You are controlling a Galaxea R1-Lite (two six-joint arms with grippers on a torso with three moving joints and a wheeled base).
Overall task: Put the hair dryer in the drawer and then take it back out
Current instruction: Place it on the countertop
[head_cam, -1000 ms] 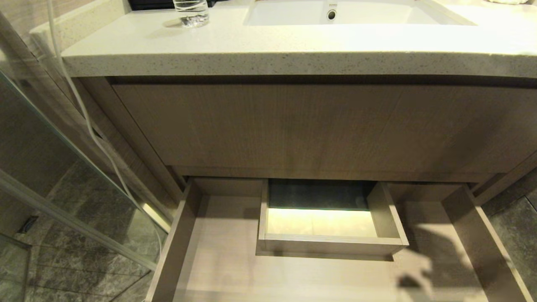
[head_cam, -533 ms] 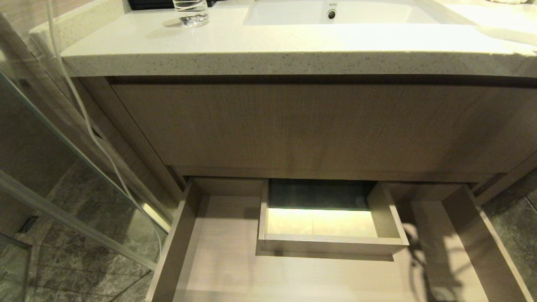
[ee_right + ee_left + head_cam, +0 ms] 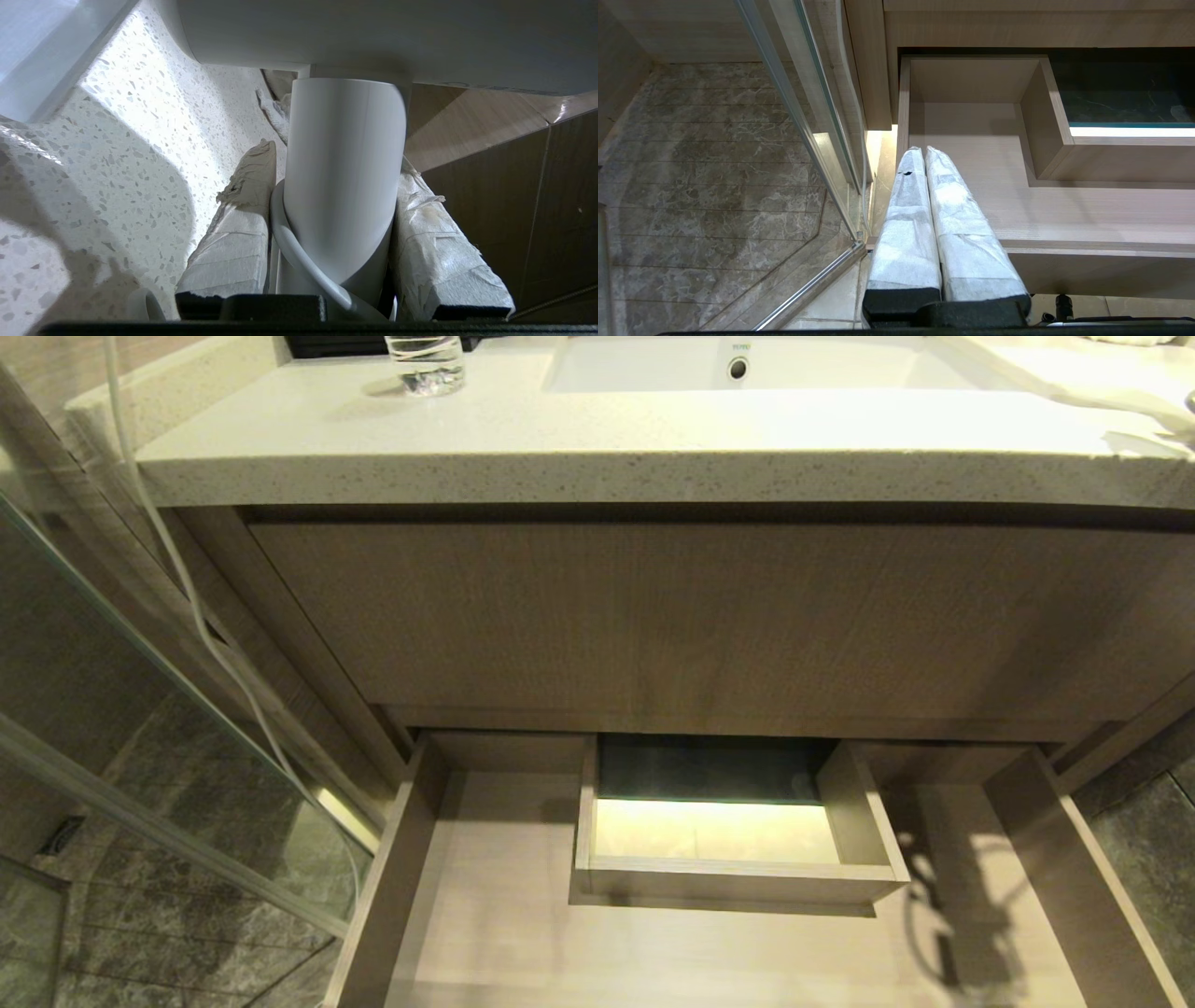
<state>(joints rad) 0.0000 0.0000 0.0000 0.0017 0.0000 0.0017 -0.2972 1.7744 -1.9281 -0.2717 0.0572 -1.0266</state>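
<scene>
Right wrist view: padded fingers (image 3: 439, 261) clamp the hair dryer (image 3: 343, 186) (smooth white cylinder).

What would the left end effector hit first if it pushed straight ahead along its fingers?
The left end effector would probably meet the bare floor of the drawer, near its side wall; depth is unclear.

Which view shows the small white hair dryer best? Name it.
Right wrist view: the small white hair dryer's handle fills the frame, clamped in the right pincer. The head view catches only a blurred white streak at the counter's right edge; the left wrist view shows none of it.
</scene>
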